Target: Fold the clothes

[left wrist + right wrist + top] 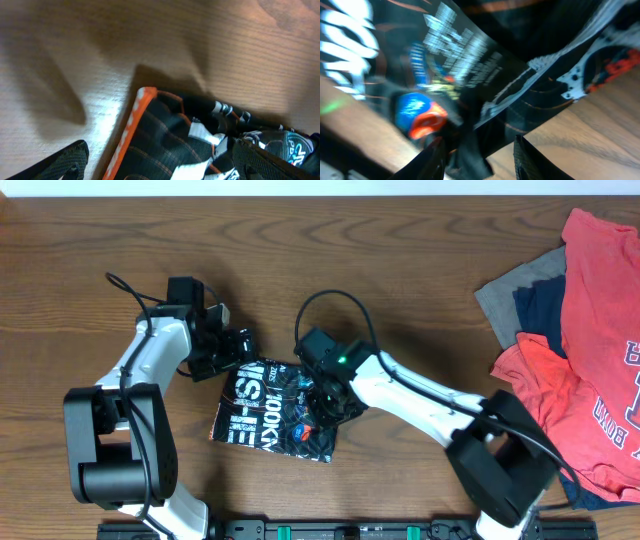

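The black jersey (272, 415), with white lettering and thin orange lines, lies folded into a small rectangle at the table's front centre. My left gripper (238, 350) is at its top left corner. In the left wrist view it is open (165, 167), with the jersey's orange-trimmed edge (142, 117) between the fingers. My right gripper (325, 408) is over the jersey's right part. In the right wrist view it is open (480, 160), with a flap of black fabric (470, 150) hanging between the fingers above the jersey (470, 60).
A pile of other clothes lies at the right edge: red T-shirts (600, 330) on top of a grey garment (515, 285) and a navy one (540, 310). Bare wood table (400, 260) shows around the jersey.
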Robot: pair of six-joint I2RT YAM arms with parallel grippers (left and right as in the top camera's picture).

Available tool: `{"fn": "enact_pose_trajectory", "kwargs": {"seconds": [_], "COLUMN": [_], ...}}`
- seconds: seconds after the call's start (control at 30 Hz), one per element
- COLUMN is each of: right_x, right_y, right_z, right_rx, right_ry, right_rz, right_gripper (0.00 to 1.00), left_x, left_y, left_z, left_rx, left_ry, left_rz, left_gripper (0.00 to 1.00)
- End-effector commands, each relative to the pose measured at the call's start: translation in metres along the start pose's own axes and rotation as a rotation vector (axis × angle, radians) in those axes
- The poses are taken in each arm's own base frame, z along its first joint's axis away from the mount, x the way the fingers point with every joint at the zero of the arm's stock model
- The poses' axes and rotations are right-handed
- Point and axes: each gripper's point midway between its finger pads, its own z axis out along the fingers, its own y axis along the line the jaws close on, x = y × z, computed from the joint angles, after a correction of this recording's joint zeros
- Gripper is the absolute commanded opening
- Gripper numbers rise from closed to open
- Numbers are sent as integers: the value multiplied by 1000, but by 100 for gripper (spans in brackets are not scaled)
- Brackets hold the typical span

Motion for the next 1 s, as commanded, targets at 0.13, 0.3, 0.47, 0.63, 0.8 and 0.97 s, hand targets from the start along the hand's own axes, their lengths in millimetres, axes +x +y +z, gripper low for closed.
{"fn": "enact_pose_trajectory", "kwargs": {"seconds": [0.13, 0.3, 0.47, 0.63, 0.8, 0.97], "right_x": [16, 12, 9, 9, 10, 11], "right_y": [-27, -55, -61, -68, -72, -76], "right_z": [35, 30, 28, 26, 24, 23], "right_rx": [113, 264, 265, 268, 271, 274], "right_ry": [96, 49, 45, 51, 59, 67], "right_rz": [63, 168, 181, 203, 218, 231], "right_gripper": [35, 38, 39, 40, 40, 40], "left_x": [15, 20, 28, 34, 33, 31], "left_y": [2, -5, -20, -28, -25, -15], "left_z": [20, 24, 29, 32, 32, 33], "left_rx": [30, 62, 94, 93, 71, 15], "left_ry": [39, 62, 90, 105, 102, 91], "left_rz": [32, 39, 73, 100, 102, 104], "left_gripper": [95, 95, 85, 70, 57, 53]}}
